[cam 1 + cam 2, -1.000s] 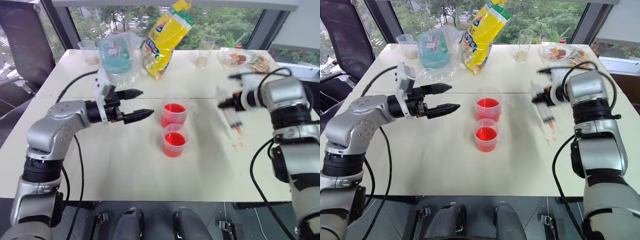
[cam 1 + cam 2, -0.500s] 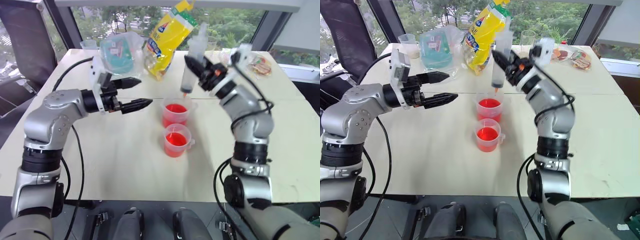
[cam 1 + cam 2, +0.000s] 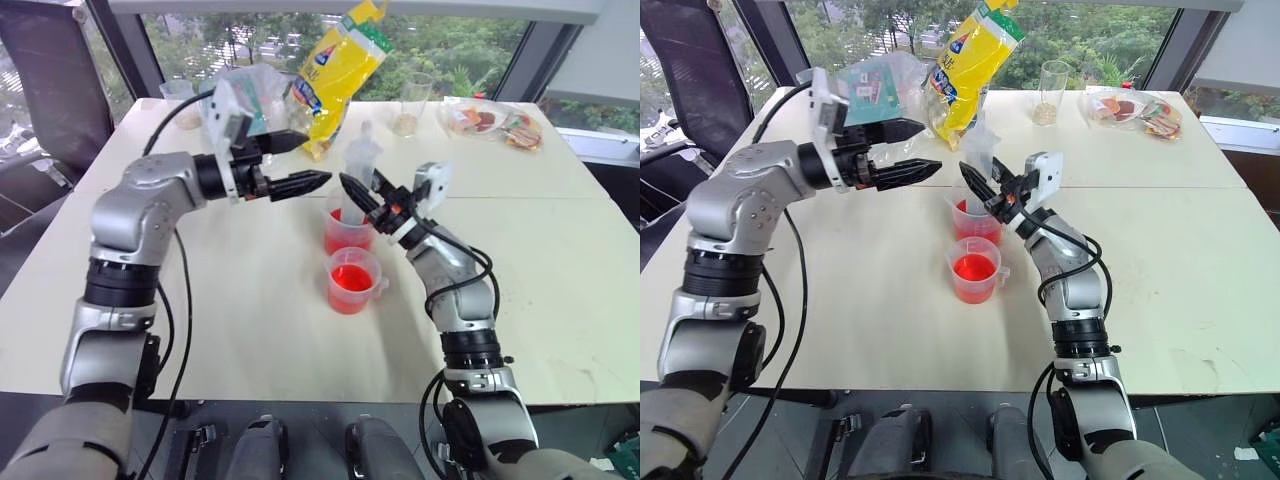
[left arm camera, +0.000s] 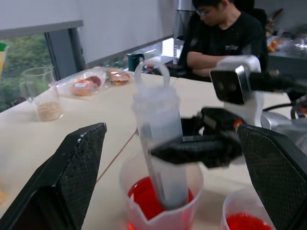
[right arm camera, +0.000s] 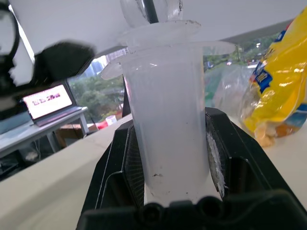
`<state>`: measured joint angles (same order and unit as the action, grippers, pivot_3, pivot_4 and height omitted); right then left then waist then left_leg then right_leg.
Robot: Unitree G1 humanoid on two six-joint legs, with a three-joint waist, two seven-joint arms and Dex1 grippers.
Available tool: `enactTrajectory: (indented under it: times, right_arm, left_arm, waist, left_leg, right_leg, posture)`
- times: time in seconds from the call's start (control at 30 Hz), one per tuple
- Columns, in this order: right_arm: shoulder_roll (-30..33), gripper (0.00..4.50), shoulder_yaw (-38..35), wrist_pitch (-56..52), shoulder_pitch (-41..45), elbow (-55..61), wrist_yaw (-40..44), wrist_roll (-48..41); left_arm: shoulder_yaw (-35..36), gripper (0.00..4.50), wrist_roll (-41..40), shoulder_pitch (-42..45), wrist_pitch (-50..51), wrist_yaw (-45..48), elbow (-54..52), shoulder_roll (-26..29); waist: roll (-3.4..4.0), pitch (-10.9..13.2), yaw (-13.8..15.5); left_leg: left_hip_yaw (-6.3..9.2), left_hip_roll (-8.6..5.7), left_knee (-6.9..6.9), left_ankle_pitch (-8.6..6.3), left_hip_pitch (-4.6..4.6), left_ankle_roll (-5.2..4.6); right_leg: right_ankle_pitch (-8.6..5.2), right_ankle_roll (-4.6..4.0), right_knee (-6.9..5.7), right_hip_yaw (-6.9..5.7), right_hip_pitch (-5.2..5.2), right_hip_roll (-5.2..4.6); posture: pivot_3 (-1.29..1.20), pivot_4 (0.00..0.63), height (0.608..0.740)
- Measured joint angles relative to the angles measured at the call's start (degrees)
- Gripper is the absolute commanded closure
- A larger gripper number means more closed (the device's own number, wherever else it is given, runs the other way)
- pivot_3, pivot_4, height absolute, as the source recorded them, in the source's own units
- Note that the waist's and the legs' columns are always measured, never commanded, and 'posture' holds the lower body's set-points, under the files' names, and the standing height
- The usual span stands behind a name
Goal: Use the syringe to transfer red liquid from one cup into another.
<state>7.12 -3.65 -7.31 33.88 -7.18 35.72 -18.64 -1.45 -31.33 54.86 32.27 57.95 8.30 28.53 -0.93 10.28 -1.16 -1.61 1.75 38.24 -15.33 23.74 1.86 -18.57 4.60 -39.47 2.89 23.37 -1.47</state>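
Note:
The clear syringe (image 3: 357,172) stands nearly upright in the far cup (image 3: 343,235), its lower end dipped in the red liquid (image 4: 144,196). My right gripper (image 3: 362,195) is shut on its barrel (image 5: 168,129) from the right. The ring-ended plunger (image 4: 149,76) sticks up above the barrel. My left gripper (image 3: 311,160) is open, level, pointing right, its fingers (image 4: 72,167) just left of the syringe's top and apart from it. The near cup (image 3: 352,282), also holding red liquid, stands directly in front of the far one.
A yellow bag (image 3: 335,70) and a clear bag with a teal packet (image 3: 235,100) stand behind the cups. A tumbler with beige contents (image 3: 410,100) and food packets (image 3: 490,118) sit at the far right, another tumbler at the far left. A person (image 4: 225,33) sits beyond the table.
My right arm swung left and up from the table's right side, carrying the syringe over the far cup and into it. My left gripper rose and moved right toward the syringe's top.

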Motion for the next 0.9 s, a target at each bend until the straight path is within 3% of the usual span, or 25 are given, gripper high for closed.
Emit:
enactTrajectory:
  times: [0.33, 0.9]
  right_arm:
    - [1.26, 3.12, 2.25, 1.67, -0.84, -1.22, 0.62, 1.48]
    - [1.77, 3.12, 2.65, 1.75, -0.52, -2.1, 0.3, 1.54]
  left_arm:
    - [-2.04, 0.0, 2.7, 3.97, -2.22, 3.22, 6.19, -4.91]
    - [-4.06, 0.0, 4.45, 4.34, -1.26, 6.03, 7.33, -7.44]
  waist:
    - [0.0, 0.0, -0.06]
    - [0.0, 0.0, -0.17]
  left_leg:
    - [0.0, 0.01, 0.0, 0.0, -0.01, 0.0]
    - [0.01, 0.03, 0.0, 0.0, -0.01, 0.0]
  right_leg:
    - [0.0, 0.0, -0.01, 0.01, 0.0, 0.03]
    - [0.0, 0.0, -0.03, 0.02, 0.01, 0.03]
  posture:
    - [0.0, 0.15, 0.74]
    - [0.0, 0.15, 0.74]
